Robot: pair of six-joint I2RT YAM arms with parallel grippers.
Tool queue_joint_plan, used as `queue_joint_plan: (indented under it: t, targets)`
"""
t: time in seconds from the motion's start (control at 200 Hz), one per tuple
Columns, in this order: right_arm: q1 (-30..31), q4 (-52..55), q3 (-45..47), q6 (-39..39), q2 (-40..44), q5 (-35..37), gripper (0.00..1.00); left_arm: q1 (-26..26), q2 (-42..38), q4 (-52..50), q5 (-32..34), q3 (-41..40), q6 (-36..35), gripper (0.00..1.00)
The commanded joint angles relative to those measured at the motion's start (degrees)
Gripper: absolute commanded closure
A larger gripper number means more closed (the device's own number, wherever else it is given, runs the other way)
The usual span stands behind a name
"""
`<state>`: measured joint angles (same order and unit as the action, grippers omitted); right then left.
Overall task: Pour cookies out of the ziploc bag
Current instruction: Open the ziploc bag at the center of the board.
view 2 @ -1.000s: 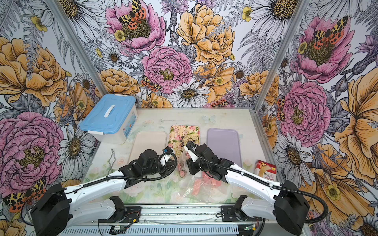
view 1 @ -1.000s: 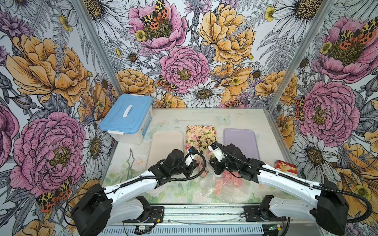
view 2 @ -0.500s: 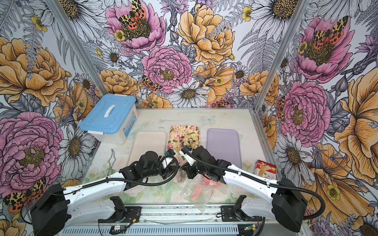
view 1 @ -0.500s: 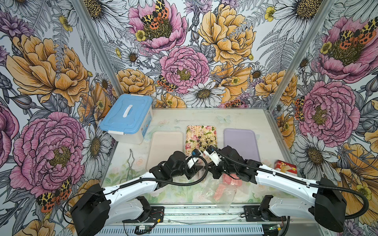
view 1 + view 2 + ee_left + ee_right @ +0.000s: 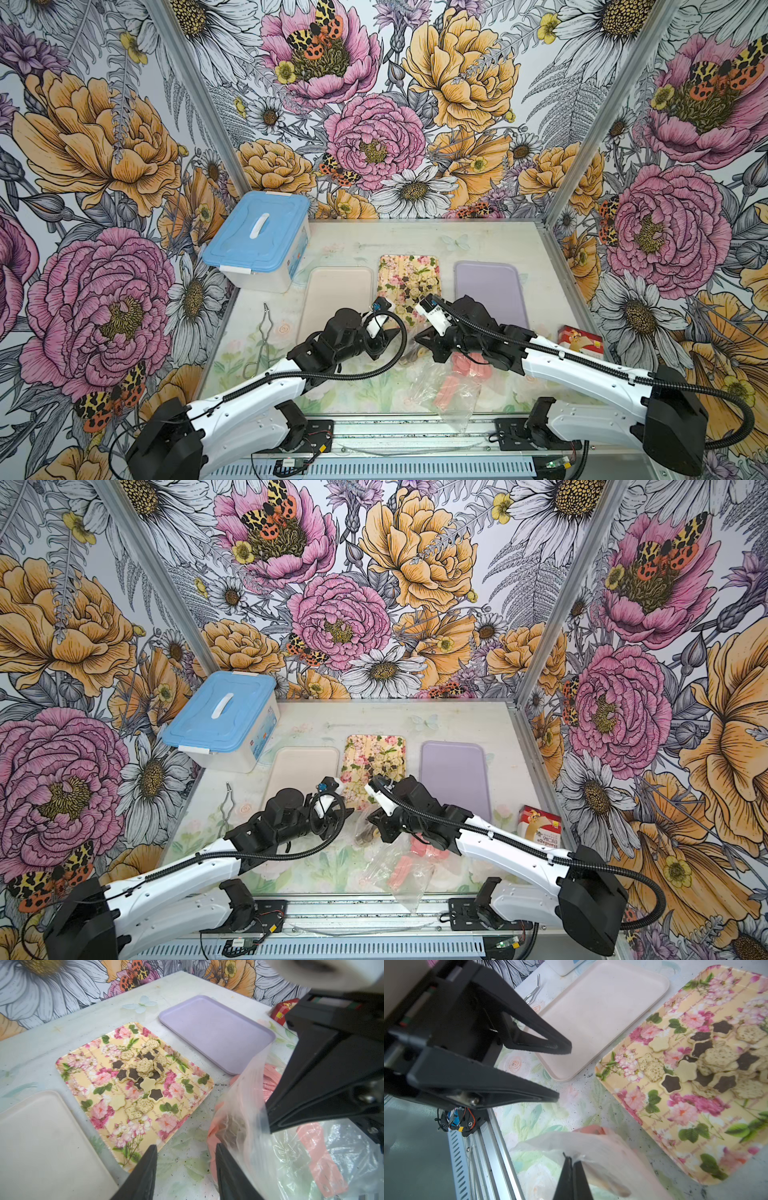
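Right jaws pinch ziploc bag (image 5: 602,1153); left jaws apart.

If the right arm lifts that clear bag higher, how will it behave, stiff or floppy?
Probably floppy: the clear bag is thin crumpled film, bunched where the right gripper has its jaws shut on it. It will likely sag under whatever is still inside; a brownish clump shows low in it. The glossy film may be slippery, so it could creep out of the pinch.
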<state>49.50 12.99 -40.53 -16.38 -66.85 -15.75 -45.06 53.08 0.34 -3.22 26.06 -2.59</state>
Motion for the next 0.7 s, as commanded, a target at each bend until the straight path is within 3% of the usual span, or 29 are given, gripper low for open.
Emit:
queue_joint_plan:
  t: [0.0, 0.065, 0.135, 0.23, 0.375, 0.695]
  targets:
    - [0.3, -2.3, -0.2, 1.2, 1.3, -0.2, 1.0, 2.0, -0.8, 1.1, 3.7, -0.8, 2.7, 0.53]
    - [0.4, -2.4, -0.3, 1.3, 1.4, -1.1, 1.0, 3.3, 2.6, 0.4, 0.9, 0.4, 2.8, 0.53]
    - [0.5, -2.5, -0.2, 1.5, 1.8, -1.2, 1.0, 3.8, 7.8, 0.1, -6.7, 2.5, 1.8, 0.53]
    - [0.5, -2.9, 0.2, 1.6, 2.6, -0.3, 1.0, 0.3, 11.9, 1.2, -15.2, 4.1, -1.7, 0.53]
    - [0.5, -3.2, 0.5, 1.6, 3.1, -0.4, 1.0, -5.0, 12.4, 2.6, -15.9, 3.7, -4.9, 0.5]
    - [1.1, -3.8, 0.3, 1.7, 2.8, -2.9, 1.0, -6.7, 9.0, 4.6, -11.2, 2.1, -5.8, 0.45]
